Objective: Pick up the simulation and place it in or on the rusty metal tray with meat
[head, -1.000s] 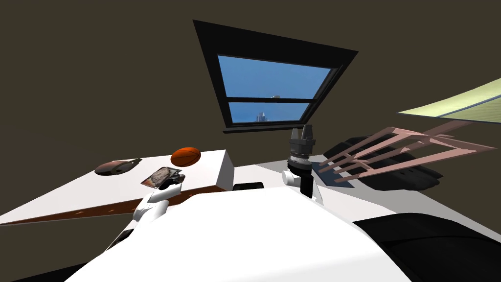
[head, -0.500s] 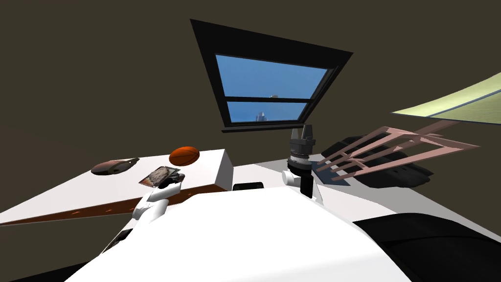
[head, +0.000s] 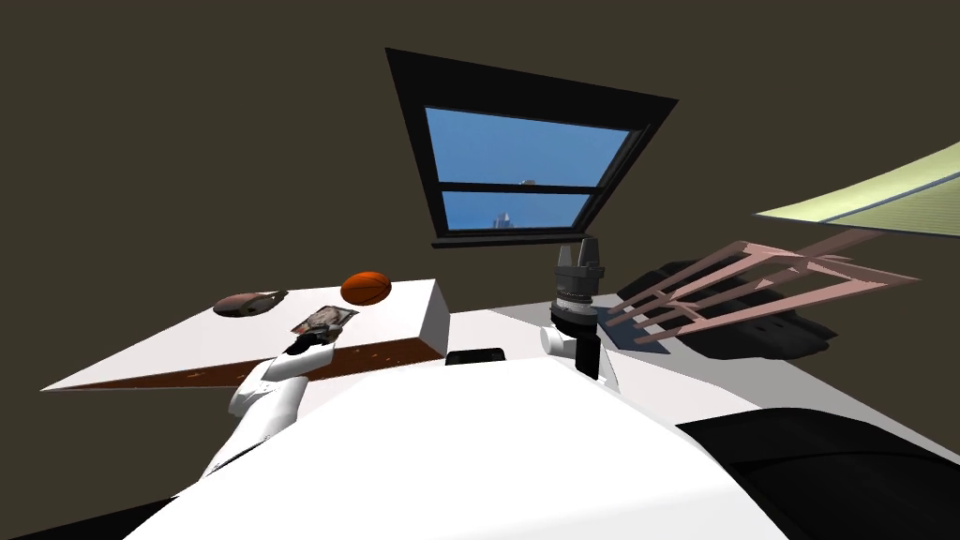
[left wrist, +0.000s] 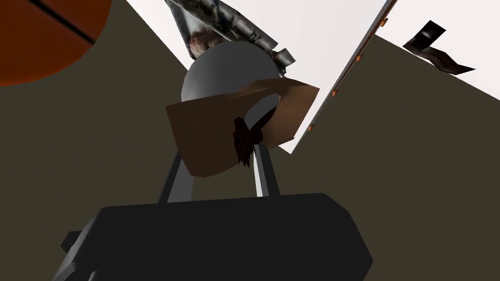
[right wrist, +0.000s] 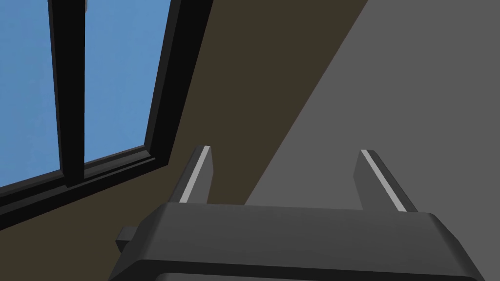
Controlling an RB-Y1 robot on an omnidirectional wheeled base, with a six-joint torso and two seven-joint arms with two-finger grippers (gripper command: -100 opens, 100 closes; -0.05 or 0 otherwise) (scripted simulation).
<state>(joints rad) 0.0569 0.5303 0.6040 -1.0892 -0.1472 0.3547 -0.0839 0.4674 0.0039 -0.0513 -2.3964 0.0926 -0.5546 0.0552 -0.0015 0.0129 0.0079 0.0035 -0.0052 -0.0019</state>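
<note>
My left gripper (left wrist: 218, 157) is shut on a grey ball with a flat brown piece across it, the simulation (left wrist: 222, 73). Its fingertips are hidden behind the brown piece. Just beyond the ball lies the mottled grey metal tray with meat (left wrist: 219, 19) on a white table (left wrist: 332, 29). In the head view the left gripper (head: 306, 344) hovers at the table's brown front edge, just short of the tray (head: 325, 320). My right gripper (head: 588, 249) is held up by the window, away from the table; its fingers (right wrist: 199, 170) stand open with nothing between them.
An orange basketball (head: 366, 288) rests on the table (head: 187, 347) just behind the tray, and a dark brown object (head: 246, 304) lies further left. A pink slatted frame (head: 750, 281) and a dark mass fill the right side.
My view has swung, so the table's things sit further right in it. The left hand, beside the tray before, now lies just short of it at the table's front edge.
</note>
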